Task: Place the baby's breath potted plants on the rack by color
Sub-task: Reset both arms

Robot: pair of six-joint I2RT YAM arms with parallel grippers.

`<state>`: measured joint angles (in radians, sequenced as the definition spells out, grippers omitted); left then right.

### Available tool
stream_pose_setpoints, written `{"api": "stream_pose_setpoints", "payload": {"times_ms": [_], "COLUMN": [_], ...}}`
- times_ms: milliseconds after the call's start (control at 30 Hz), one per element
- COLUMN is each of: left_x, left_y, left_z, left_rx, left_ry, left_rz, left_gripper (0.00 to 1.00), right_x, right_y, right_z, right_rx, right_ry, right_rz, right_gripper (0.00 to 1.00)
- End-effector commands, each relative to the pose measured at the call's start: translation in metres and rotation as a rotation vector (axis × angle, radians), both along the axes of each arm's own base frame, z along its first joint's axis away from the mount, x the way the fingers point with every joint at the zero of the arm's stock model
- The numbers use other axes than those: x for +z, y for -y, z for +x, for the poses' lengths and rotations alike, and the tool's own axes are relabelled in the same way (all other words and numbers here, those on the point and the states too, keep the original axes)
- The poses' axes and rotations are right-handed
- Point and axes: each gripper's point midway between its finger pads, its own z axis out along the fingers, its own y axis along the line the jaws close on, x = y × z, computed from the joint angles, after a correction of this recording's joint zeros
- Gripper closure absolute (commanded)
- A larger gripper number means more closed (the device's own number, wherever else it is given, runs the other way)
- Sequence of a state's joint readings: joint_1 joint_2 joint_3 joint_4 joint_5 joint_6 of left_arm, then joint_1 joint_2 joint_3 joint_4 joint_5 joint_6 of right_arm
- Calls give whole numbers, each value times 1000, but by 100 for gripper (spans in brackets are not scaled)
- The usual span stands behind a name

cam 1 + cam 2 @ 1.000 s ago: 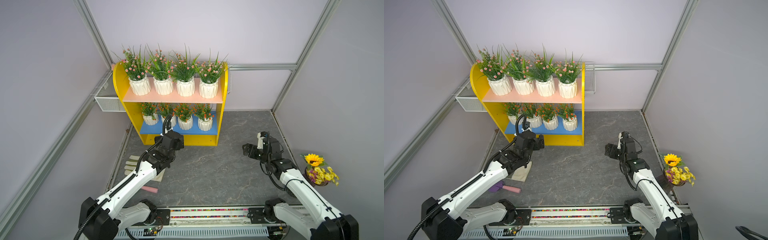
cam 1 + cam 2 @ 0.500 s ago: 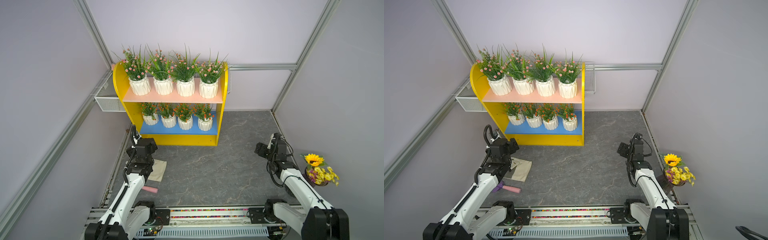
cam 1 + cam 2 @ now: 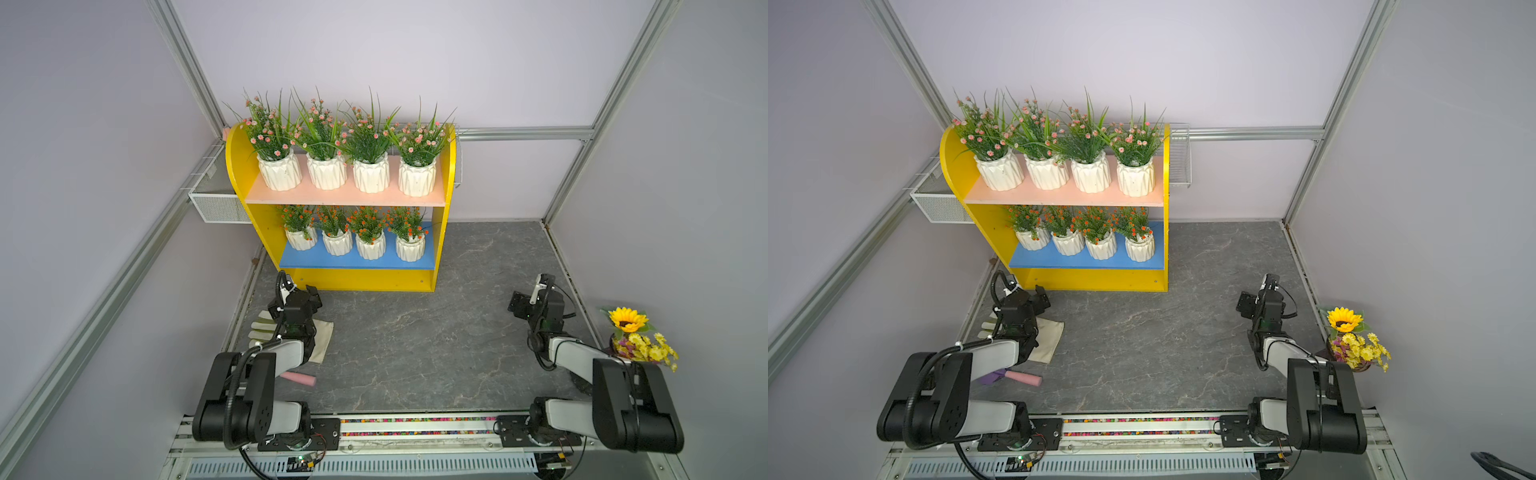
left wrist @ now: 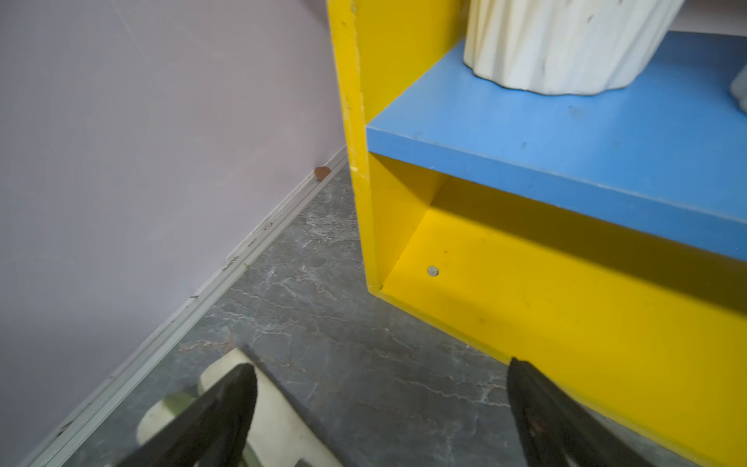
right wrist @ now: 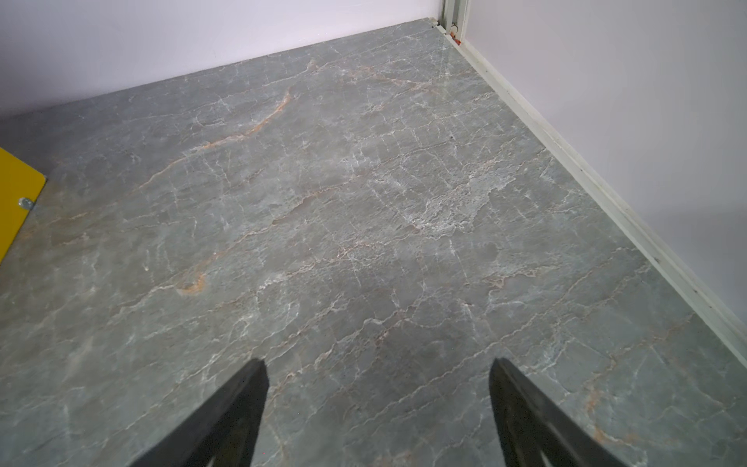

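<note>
I see the rack [image 4: 566, 323] as smooth, matt painted board chipped along one edge, the pots [image 4: 566, 48] as white ribbed ceramic-looking ware, and the table [image 5: 364, 202] as grey veined stone-look slab, faintly glossy.

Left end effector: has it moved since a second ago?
Yes. In a top view the left end effector has pulled back from the blue lower board of the yellow two-tier rack, toward the robot's base.

The white pot [image 4: 566, 48] ahead of the left gripper [image 4: 380, 366] is cut off by the left wrist view's edge, and in both top views the left arm [image 3: 286, 353] hides part of the glove [image 3: 258, 332] beneath that gripper.
</note>
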<state>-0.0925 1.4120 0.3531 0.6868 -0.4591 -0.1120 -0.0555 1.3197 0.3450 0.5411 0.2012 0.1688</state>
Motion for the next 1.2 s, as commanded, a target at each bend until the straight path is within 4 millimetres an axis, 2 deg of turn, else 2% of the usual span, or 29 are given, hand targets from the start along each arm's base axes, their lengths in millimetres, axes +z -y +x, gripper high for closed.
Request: {"api": "stream_pose_setpoints", "payload": {"times_ms": [0, 67, 100, 167, 233, 400, 500, 600, 733, 1167], "left_x": [15, 9, 9, 9, 6, 6, 6, 7, 6, 6], "left_y": [21, 28, 28, 29, 31, 30, 30, 30, 30, 30], "left_z": [26, 32, 32, 33, 36, 36, 37, 37, 37, 37], "left_rx": [-137, -178, -184, -191, -222, -226, -226, -226, -226, -228], "left_ry": [80, 51, 46, 44, 23, 21, 20, 22, 21, 20], "left_rz": [10, 18, 15, 11, -6, -15, -15, -14, -14, -14], "left_gripper": [1, 1, 1, 1, 1, 1, 1, 1, 1, 1], "right_x": [40, 34, 30, 21, 21, 16, 14, 17, 19, 15], "right_y": [-2, -2, -12, -19, -30, -43, -37, -33, -43, -43], "right_z": [22, 27, 27, 30, 33, 38, 42, 37, 34, 41], "right_rx": [56, 59, 108, 139, 206, 287, 245, 189, 238, 246], "right_ry": [211, 232, 210, 216, 260, 204, 181, 196, 221, 177], "right_rz": [-90, -96, -111, -116, -125, -120, -127, -171, -183, -174], "right_gripper": [12, 12, 11, 12, 12, 12, 12, 12, 11, 11]}}
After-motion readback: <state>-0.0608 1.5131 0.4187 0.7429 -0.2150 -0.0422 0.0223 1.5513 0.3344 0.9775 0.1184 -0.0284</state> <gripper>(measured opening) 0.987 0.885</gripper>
